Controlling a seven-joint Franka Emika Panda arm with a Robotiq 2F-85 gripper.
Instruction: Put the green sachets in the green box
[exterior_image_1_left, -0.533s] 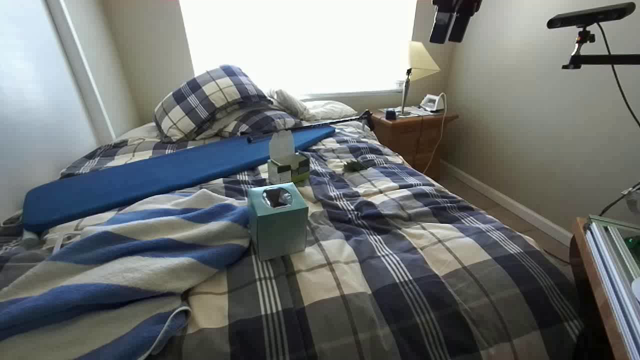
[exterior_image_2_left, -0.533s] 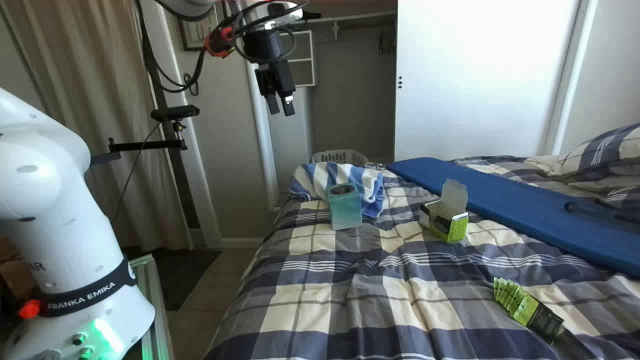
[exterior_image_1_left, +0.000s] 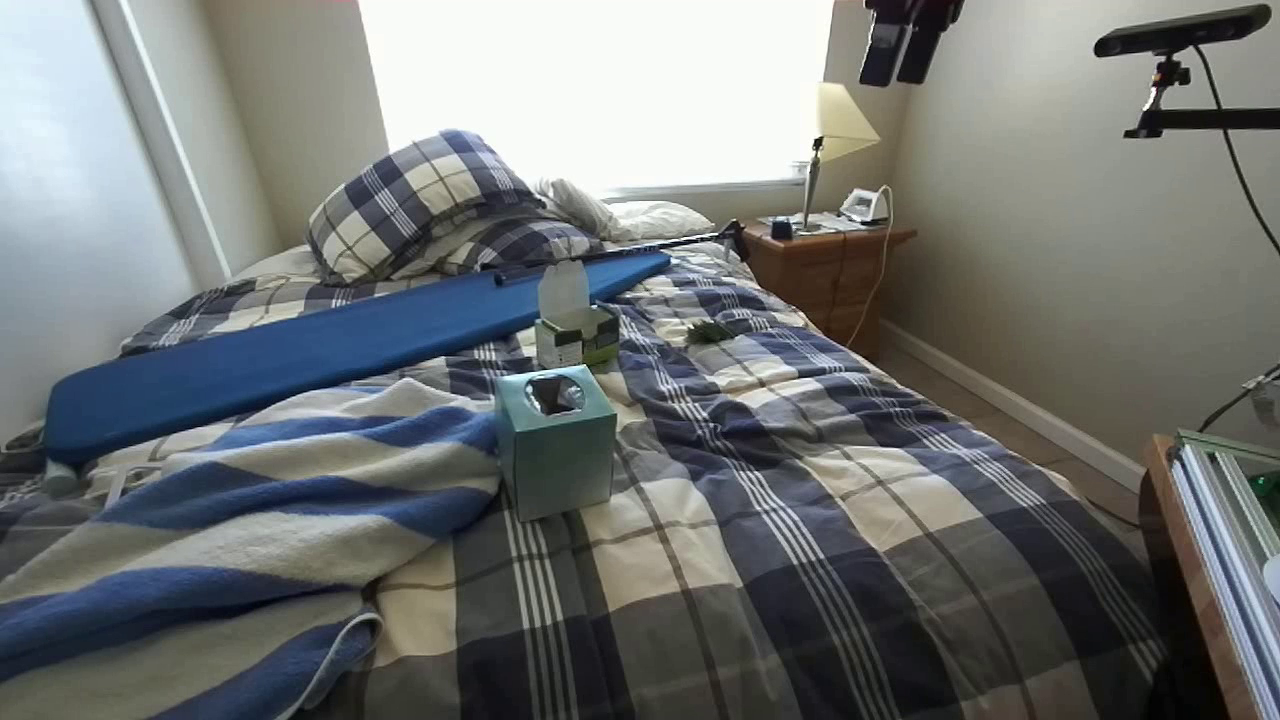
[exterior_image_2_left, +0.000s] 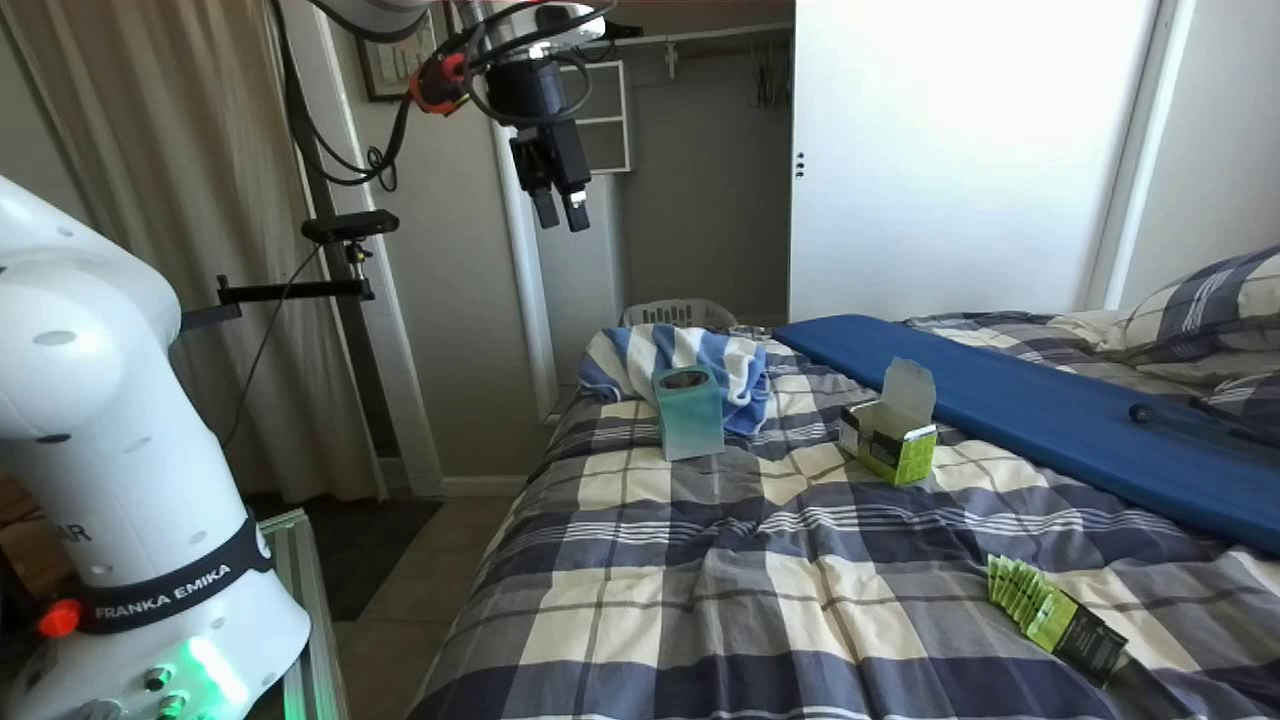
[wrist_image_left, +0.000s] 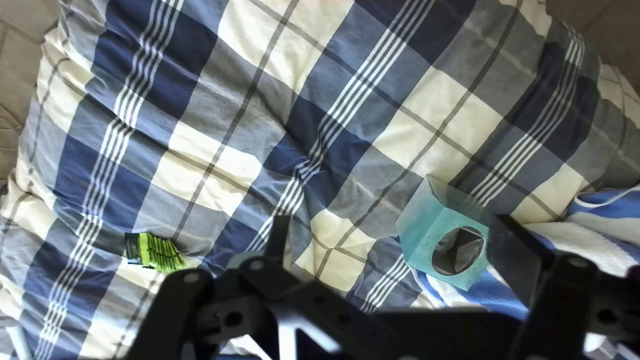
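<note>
The green sachets (exterior_image_2_left: 1048, 618) lie fanned in a row on the plaid bed, bright green with a black one at the end. They show as a dark green patch (exterior_image_1_left: 710, 332) in an exterior view and at the lower left of the wrist view (wrist_image_left: 156, 251). An open lime-green and black box (exterior_image_2_left: 905, 456) with its pale flap raised stands on the bed, also in an exterior view (exterior_image_1_left: 600, 338); I cannot make it out in the wrist view. A teal-green tissue box (exterior_image_1_left: 560, 460) stands nearby (exterior_image_2_left: 692, 420) (wrist_image_left: 425, 235). My gripper (exterior_image_2_left: 562, 214) (exterior_image_1_left: 900, 62) (wrist_image_left: 390, 235) hangs high above the bed, open and empty.
A blue ironing board (exterior_image_1_left: 300, 340) (exterior_image_2_left: 1000, 410) lies behind the boxes. A striped towel (exterior_image_1_left: 280, 510) lies beside the tissue box. Pillows (exterior_image_1_left: 420, 205) and a dark rod (exterior_image_1_left: 640, 247) lie farther back. A nightstand (exterior_image_1_left: 820, 270) with a lamp stands past the bed.
</note>
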